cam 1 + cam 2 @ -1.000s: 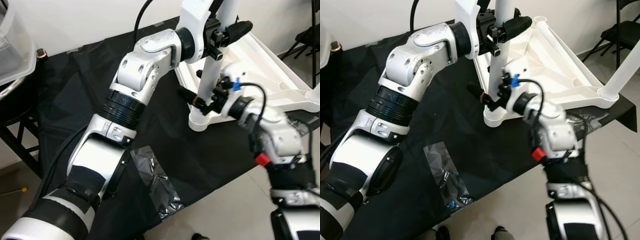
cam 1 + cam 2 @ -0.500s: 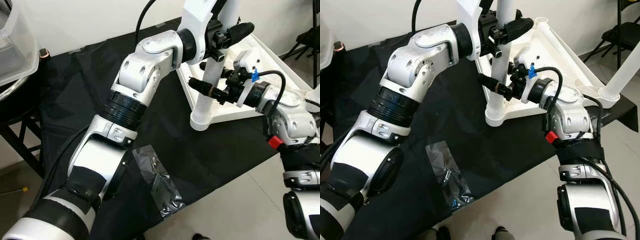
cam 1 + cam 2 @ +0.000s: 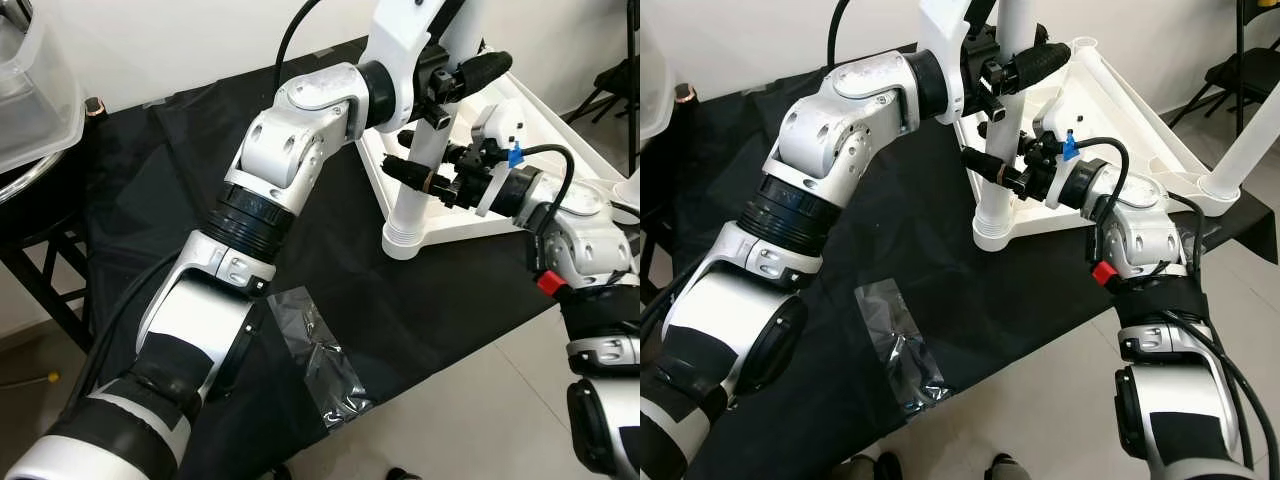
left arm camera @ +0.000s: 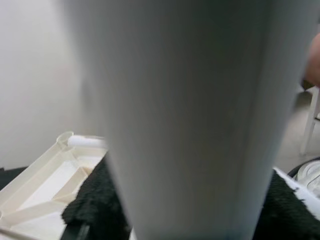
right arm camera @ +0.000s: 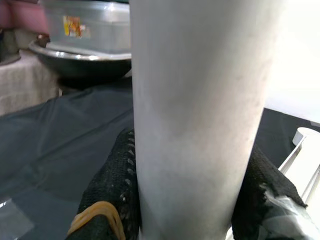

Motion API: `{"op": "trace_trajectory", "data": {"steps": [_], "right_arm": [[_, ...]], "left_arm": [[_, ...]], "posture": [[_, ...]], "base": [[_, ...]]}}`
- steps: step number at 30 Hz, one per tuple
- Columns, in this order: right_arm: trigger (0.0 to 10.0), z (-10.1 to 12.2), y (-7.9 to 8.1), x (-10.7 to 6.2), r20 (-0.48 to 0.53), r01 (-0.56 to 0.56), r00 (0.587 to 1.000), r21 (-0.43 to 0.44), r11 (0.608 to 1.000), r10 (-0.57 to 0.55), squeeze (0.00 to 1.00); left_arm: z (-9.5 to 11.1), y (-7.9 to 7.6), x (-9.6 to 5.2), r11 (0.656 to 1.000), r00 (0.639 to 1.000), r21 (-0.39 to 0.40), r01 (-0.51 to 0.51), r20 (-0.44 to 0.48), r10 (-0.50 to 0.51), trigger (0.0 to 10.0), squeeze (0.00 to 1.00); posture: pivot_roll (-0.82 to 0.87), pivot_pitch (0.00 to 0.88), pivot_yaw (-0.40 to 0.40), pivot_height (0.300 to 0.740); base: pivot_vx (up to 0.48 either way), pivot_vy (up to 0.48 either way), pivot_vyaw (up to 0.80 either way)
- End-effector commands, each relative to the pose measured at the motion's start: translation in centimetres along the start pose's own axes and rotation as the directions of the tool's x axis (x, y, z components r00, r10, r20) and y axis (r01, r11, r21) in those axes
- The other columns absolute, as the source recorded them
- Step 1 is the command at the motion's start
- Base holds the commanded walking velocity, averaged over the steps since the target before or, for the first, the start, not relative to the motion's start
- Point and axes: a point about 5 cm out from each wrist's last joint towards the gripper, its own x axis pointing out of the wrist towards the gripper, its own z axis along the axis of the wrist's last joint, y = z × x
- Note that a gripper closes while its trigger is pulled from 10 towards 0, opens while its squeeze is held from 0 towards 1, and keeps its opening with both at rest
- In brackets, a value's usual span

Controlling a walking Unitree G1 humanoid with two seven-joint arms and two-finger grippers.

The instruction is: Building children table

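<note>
Right gripper [image 3: 992,172] is still just above the socket collar on the upright white plastic table leg [image 3: 997,130]; both grippers clamp it, left gripper [image 3: 1015,68] higher. Leg stands in the corner of the upturned white plastic tabletop [image 3: 1120,140]; another leg is fitted, the remaining corners are unclear.

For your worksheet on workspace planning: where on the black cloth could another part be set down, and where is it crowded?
Free: black cloth between the left arm and the far wall, and between the plastic bag and the table leg. Crowded: around the leg, where left claw and right claw grip it, and the tabletop.
</note>
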Motion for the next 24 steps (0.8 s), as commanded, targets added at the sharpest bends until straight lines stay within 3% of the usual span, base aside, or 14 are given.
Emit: {"op": "trace_trajectory", "data": {"steps": [1, 5, 11, 15, 20, 22, 23, 24], "right_arm": [[0.0, -0.7, -0.3, 0.0, -0.027, 0.052, 0.998, 0.016, 0.999, -0.051, 0.0], [0.0, -1.2, -0.6, -0.1, -0.029, 0.113, 0.993, 0.058, 0.992, -0.112, 0.0], [0.0, -2.6, -0.9, -0.7, -0.056, 0.255, 0.967, 0.149, 0.956, -0.249, 0.0], [0.0, -3.8, -0.6, -1.3, -0.084, 0.298, 0.954, 0.185, 0.937, -0.287, 0.0], [0.0, -3.9, -0.5, -1.4, -0.087, 0.295, 0.955, 0.185, 0.938, -0.283, 0.0], [0.0, -3.9, -0.2, -1.3, -0.091, 0.289, 0.957, 0.186, 0.939, -0.277, 0.0], [0.0, -3.9, -0.2, -1.3, -0.091, 0.289, 0.957, 0.186, 0.939, -0.277, 0.0], [0.0, -4.2, 0.2, -1.1, -0.1, 0.29, 0.956, 0.191, 0.938, -0.275, 0.0]], "left_arm": [[-0.4, 0.3, -0.3, 1.0, 1.0, 0.008, -0.014, -0.014, 0.014, 10.0, 1.0], [-0.3, 0.6, -0.6, 1.0, 1.0, 0.003, -0.027, -0.009, 0.027, 10.0, 1.0], [-1.1, 1.9, -2.9, 0.997, 0.997, -0.02, -0.081, -0.012, 0.08, 10.0, 1.0], [-3.2, 2.9, -7.0, 0.987, 0.991, -0.089, -0.136, -0.023, 0.135, 10.0, 1.0], [-4.4, 3.1, -8.5, 0.978, 0.983, -0.109, -0.178, -0.051, 0.174, 10.0, 1.0], [-6.5, 3.5, -10.7, 0.955, 0.96, -0.123, -0.271, -0.111, 0.258, 10.0, 1.0], [-6.5, 3.5, -10.7, 0.955, 0.96, -0.123, -0.271, -0.111, 0.258, 10.0, 1.0], [-7.5, 3.5, -11.9, 0.936, 0.941, -0.13, -0.326, -0.145, 0.307, 10.0, 1.0]], "posture": [[-0.02, 0.18, 0.09, 0.74], [-0.02, 0.182, 0.091, 0.74], [-0.02, 0.189, 0.093, 0.74], [-0.01, 0.206, 0.091, 0.74], [-0.01, 0.211, 0.089, 0.74], [-0.01, 0.219, 0.085, 0.74], [-0.01, 0.219, 0.085, 0.74], [-0.01, 0.222, 0.083, 0.74]], "base": [[0.0, 0.0, 0.0], [0.0, 0.0, 0.0], [0.0, 0.0, 0.0], [0.0, 0.0, 0.0], [0.0, 0.0, 0.0], [0.0, 0.0, 0.0], [0.0, 0.0, 0.0], [0.0, 0.0, 0.0]]}}
